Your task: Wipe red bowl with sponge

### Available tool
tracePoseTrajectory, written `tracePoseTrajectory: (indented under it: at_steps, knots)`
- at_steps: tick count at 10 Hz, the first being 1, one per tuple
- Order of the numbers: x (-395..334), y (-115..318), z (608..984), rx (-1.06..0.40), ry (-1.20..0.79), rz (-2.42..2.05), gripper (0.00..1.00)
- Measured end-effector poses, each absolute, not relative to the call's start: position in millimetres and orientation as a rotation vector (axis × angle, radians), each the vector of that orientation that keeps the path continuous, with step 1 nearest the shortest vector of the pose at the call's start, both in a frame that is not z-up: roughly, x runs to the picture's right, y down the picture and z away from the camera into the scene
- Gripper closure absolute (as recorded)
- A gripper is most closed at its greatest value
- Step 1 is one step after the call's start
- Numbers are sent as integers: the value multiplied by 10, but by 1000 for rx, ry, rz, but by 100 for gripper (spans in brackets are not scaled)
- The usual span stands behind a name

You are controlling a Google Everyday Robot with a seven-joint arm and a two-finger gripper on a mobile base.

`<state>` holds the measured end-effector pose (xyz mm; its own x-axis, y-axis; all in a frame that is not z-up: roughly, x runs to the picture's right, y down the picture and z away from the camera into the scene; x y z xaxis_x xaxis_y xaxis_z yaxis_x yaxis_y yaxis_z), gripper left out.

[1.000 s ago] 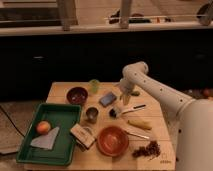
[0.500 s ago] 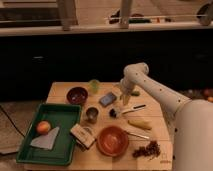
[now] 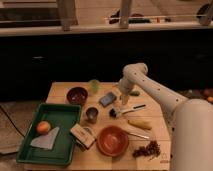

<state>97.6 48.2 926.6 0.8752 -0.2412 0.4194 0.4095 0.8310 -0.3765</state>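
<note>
- The sponge is seen lying flat on the table, near the middle of its far half, between the dark maroon bowl and the arm.
- Its long axis is set on a diagonal, from the near left to the far right. The far-right end points toward the gripper.
- The gripper is held low over the table just to the right of the sponge, pointing downward from the bent white arm. How far it is open cannot be told, and nothing can be made out in its hold.
- The red bowl is placed upright near the front edge of the table, well apart from the sponge and gripper.
- A metal cup is found between the sponge and the red bowl, slightly to the left.
- A tan box is seen just left of the red bowl, beside a green tray in which a grey cloth is laid.
</note>
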Motion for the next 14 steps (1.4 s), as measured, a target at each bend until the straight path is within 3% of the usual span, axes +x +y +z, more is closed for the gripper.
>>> tracePoseTrajectory:
  at_steps: [14]
  knots:
    - [373, 538, 9359, -530, -414, -499, 20]
